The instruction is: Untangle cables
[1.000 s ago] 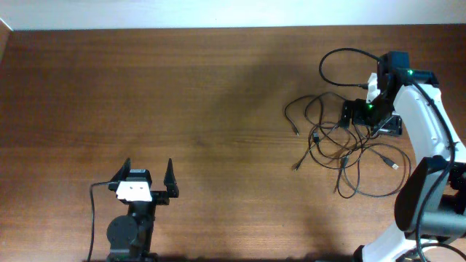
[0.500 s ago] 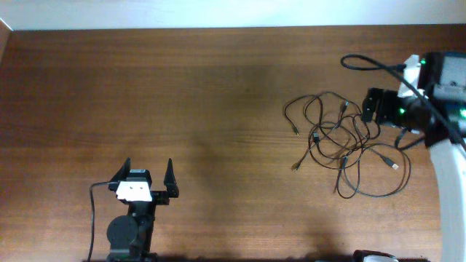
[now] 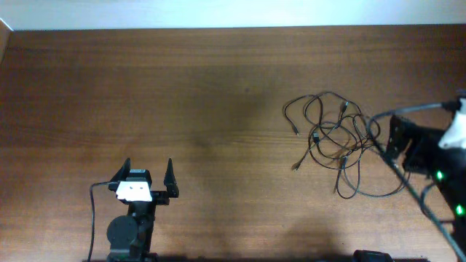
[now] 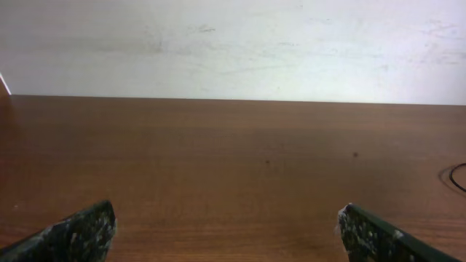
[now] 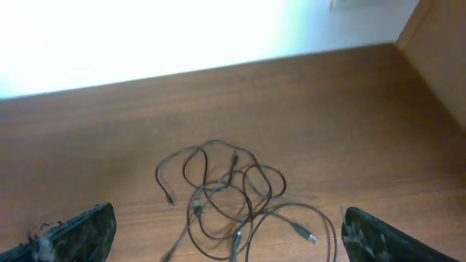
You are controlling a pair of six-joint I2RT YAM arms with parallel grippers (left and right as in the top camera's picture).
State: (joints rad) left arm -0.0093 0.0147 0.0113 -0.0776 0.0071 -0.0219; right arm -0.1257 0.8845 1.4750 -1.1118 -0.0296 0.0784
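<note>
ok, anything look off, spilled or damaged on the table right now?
Only the cables: thin black cords in a loose tangle on the right side of the table, with loops crossing over each other and plug ends sticking out at the edges. Nothing looks spilled or damaged.

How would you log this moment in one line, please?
cables: tangled on table | left tool: open, empty, far from cables | right tool: open, empty, high above table
</note>
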